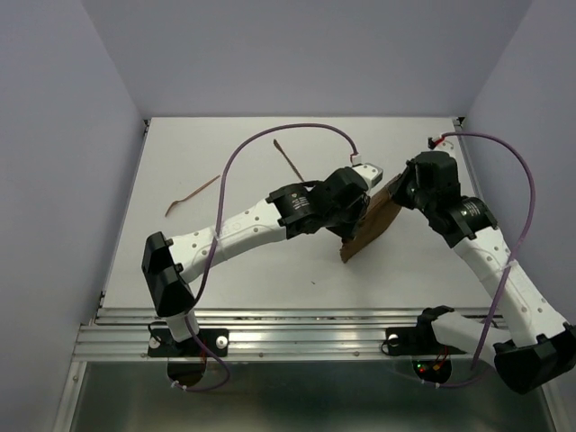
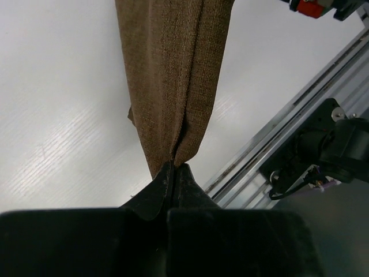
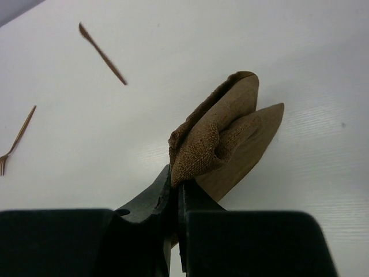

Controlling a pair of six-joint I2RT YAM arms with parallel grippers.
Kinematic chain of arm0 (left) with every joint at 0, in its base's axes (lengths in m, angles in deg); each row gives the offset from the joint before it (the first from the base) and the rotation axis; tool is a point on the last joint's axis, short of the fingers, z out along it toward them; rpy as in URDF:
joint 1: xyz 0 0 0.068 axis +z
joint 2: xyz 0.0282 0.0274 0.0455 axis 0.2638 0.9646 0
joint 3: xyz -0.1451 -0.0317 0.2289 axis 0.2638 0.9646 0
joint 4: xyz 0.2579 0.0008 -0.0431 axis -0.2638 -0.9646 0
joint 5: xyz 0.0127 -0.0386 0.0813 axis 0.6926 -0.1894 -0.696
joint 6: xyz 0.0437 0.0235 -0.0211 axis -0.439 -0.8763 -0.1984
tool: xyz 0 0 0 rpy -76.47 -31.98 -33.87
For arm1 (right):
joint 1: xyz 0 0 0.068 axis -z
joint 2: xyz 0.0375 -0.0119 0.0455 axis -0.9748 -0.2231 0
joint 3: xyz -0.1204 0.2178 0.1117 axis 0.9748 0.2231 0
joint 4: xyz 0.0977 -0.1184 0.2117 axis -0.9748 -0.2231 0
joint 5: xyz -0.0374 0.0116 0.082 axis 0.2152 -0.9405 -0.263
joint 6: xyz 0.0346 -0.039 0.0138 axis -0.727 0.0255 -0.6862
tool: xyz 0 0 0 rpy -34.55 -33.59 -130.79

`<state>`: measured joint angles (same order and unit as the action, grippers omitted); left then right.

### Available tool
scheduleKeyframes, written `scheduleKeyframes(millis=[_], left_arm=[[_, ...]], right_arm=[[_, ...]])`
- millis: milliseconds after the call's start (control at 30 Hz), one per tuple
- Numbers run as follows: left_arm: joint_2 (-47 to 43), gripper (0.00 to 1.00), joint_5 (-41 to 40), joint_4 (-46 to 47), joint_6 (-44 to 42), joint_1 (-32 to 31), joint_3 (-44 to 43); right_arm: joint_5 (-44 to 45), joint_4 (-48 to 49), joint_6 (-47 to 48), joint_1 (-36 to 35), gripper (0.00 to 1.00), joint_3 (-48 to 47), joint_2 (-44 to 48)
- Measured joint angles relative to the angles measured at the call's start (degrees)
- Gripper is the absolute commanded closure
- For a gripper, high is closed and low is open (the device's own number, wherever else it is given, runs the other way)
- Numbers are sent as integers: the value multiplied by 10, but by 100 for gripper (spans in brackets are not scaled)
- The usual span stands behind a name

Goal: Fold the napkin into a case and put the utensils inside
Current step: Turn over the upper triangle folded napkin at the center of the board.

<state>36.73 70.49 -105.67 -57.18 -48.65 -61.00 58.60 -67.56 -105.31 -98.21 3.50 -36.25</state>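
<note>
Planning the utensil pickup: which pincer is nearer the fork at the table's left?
Left. The left pincer, shut on the napkin, sits right of the fork; the right pincer, pinching the napkin's other side, is even farther right.

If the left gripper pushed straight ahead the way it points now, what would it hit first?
The napkin it pinches: the cloth stretches straight ahead from the left gripper. Beyond that, probably the right gripper, also clamped on it; depth unclear.
</note>
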Motion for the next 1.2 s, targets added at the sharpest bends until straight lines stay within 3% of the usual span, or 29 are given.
scheduleKeyframes(millis=[400, 833, 1200], left_arm=[[44, 100, 16, 3, 33, -50, -103], [103, 100, 22, 6, 56, -118, -154], [178, 100, 71, 11, 59, -132, -222]], right_arm=[[138, -121, 33, 0, 99, -62, 78], [192, -236, 31, 0, 99, -77, 158], [237, -299, 30, 0, 99, -103, 146]])
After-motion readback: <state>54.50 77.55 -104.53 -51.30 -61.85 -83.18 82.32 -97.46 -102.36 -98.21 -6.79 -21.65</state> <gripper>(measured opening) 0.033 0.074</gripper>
